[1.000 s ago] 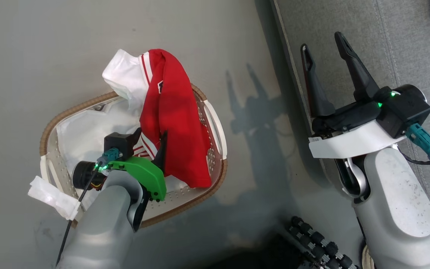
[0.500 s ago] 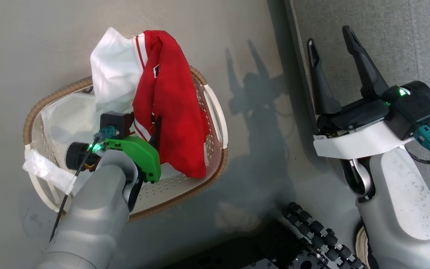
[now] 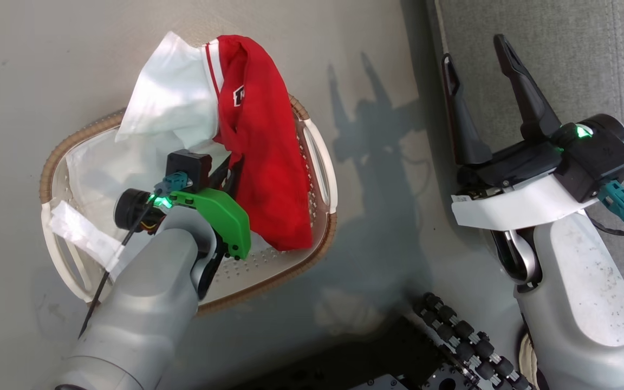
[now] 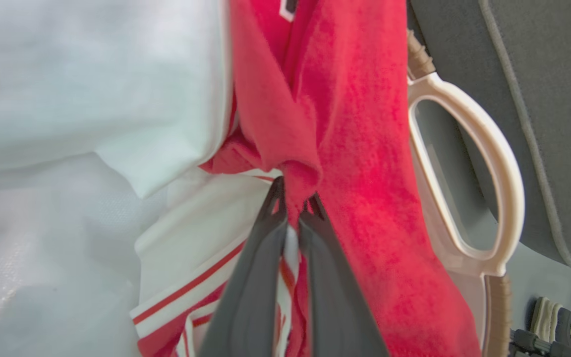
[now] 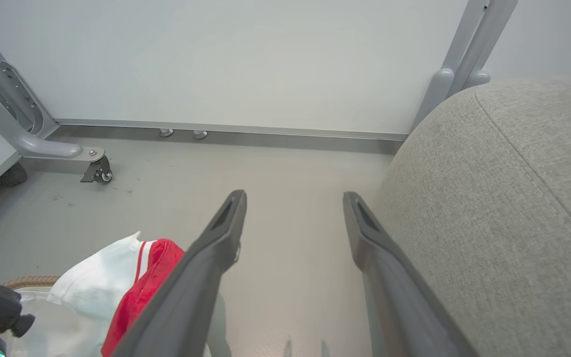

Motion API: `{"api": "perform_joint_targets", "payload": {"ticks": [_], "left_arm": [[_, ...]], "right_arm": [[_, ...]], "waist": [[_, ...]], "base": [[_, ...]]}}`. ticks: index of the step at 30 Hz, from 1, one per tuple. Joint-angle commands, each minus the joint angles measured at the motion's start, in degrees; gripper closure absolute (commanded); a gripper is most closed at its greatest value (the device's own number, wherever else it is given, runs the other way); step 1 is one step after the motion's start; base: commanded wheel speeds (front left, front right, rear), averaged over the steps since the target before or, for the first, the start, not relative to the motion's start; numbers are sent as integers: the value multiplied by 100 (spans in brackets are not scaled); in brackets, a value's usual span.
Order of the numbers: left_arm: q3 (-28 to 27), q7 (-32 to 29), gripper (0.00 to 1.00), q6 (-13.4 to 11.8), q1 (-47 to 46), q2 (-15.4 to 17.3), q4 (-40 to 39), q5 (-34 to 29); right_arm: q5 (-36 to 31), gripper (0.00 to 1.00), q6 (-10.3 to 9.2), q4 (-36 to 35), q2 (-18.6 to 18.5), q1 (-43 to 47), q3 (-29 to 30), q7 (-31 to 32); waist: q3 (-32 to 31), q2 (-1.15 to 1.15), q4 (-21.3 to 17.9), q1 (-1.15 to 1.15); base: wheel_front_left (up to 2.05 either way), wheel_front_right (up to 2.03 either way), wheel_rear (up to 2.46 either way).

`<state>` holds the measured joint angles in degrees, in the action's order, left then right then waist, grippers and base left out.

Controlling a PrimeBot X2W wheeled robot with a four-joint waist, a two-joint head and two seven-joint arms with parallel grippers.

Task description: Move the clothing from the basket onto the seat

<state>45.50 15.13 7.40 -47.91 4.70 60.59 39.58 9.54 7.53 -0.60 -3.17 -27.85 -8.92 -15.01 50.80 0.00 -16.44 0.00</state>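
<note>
The left gripper (image 4: 295,201) was pinched shut on a fold of the red and white jersey (image 3: 268,162), which hung over the basket (image 3: 268,268) under it. The right gripper (image 3: 473,54) was wide open and empty, with the grey seat (image 3: 572,59) just beside it.

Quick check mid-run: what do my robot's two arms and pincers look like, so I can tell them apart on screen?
Both forearms are pale grey shells. The left pincer has two long dark fingers and a bright green wrist bracket; the right pincer has a white collar. Each carries a teal cable plug and green light.
</note>
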Motion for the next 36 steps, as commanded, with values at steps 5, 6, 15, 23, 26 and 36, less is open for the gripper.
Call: {"api": "perform_joint_targets", "payload": {"ticks": [5,6,15,23,26,36], "left_arm": [[112,1,100,12,137,212,-95,247],[110,1,100,12,152,230,-135,260],[147,1,100,12,738,162,-577,249],[-71,2,100,13,1393,4,-1319,106],[-146,2,100,13,1680,-4,-1671,7],[-701,3,100,13,2458,48,-2942,-499]], "right_arm": [[118,0,-8,118,6,-173,-68,-24],[125,0,-8,147,6,-201,-72,-25],[198,0,-8,522,11,-97,-39,-24],[211,0,-8,789,-195,137,49,-25],[237,0,-8,892,-235,266,47,-25],[300,0,-8,1158,-283,788,16,-24]], "waist": [[-223,0,-149,0],[-262,0,-162,0],[-1125,0,80,0],[-1997,0,530,0],[-2371,0,690,0],[-3408,0,1048,0]], "base": [[0,0,0],[0,0,0],[0,0,0],[0,0,0],[0,0,0],[0,0,0]]}}
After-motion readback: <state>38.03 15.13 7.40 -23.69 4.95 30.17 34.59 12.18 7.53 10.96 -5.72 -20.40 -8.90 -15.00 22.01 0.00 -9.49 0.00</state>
